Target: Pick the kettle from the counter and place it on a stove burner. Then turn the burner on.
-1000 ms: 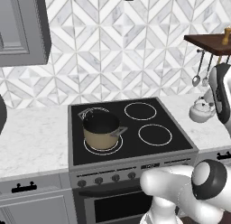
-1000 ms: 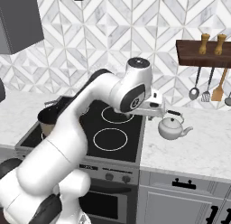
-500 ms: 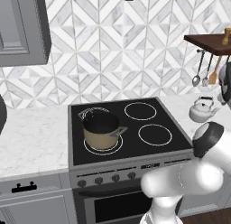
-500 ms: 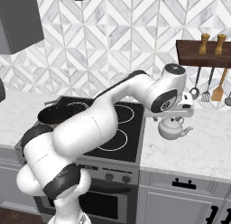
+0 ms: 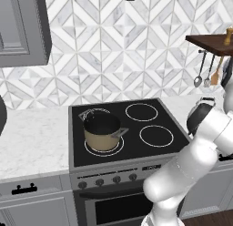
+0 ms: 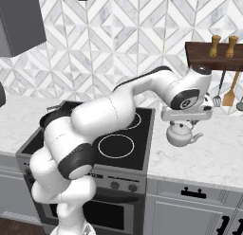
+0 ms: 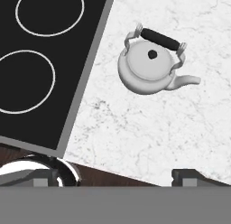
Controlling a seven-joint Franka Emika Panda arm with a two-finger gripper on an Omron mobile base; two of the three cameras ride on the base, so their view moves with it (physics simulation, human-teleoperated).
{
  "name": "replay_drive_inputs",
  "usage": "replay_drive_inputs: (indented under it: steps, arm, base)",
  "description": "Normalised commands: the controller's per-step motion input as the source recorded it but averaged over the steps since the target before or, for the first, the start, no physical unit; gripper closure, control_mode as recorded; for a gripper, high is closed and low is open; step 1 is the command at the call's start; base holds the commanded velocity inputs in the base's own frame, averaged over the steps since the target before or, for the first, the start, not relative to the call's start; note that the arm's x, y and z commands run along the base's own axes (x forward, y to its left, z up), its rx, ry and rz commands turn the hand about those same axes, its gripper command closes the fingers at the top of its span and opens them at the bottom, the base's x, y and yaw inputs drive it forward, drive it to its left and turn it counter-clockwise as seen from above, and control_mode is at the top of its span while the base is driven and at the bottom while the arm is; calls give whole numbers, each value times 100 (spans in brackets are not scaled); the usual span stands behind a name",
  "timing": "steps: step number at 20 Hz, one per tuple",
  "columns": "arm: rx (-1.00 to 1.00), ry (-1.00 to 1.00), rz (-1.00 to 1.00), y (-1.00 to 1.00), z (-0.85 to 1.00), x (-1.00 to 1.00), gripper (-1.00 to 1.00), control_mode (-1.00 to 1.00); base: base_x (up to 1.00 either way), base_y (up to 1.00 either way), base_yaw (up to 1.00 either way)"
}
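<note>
A: Below the gripper (image 6: 186,116), what's done?
B: Nothing yet. Counter (image 7: 149,128) under it, kettle (image 7: 149,67) sitting there just beside the stove (image 7: 54,69); fingers spread wide, holding nothing. Pick, place and burner (image 7: 22,81) switch all left.
A: Containers?
B: Tan pot (image 5: 102,131) well off on a far burner, looks empty. Kettle lid on, contents hidden.

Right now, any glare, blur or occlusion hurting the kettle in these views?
Hand view: kettle sharp, evenly lit, no visible shadow on the counter. Right base view: arm partly covers it. Left base view: arm hides most of it; cooktop glossy, no harsh glare.
</note>
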Motion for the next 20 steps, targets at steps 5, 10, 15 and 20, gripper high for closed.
replay_drive_inputs:
  steps: [5,10,15,20]
  arm:
    - [-10,0,0,4,-12,32,-100,-100]
    - [-19,0,0,20,-37,24,-100,-100]
    - [-3,0,2,20,-35,9,-100,-100]
    - [-9,0,2,15,-22,13,-100,-100]
  base:
    - [0,0,0]
    - [0,0,0]
    - [0,0,0]
    - [0,0,0]
